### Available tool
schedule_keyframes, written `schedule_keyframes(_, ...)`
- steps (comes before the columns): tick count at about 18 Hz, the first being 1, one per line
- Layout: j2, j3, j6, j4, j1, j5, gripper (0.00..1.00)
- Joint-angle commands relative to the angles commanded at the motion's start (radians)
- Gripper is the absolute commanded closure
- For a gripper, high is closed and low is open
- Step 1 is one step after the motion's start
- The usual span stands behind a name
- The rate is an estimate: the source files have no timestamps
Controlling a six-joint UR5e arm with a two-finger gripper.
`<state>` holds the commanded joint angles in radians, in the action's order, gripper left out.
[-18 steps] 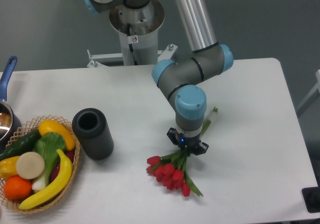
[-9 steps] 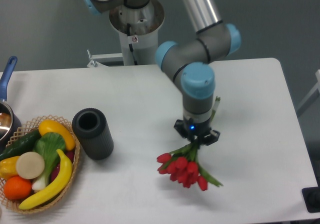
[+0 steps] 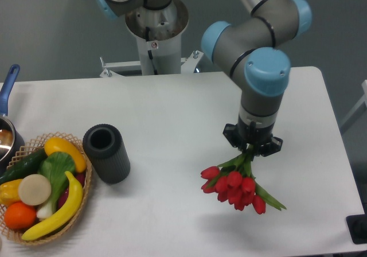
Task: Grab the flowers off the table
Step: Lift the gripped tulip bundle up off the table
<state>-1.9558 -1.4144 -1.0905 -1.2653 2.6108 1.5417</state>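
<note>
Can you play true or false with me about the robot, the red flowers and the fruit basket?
1. The gripper holds the flowers by their stems. True.
2. The flowers are yellow. False: the buds are red.
3. The black cylinder stands right of the fruit basket. True.
4. The flowers sit inside the basket. False: they hang from the gripper, over the table.
5. The basket holds a banana. True.

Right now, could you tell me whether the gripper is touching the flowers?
Touching: the camera view shows the gripper closed on the stems of the flowers.
</note>
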Motion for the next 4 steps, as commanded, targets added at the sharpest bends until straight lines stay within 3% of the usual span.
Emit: schedule_keyframes(4,0.002,0.017,-0.008,-0.029,0.009,-0.002,0.97)
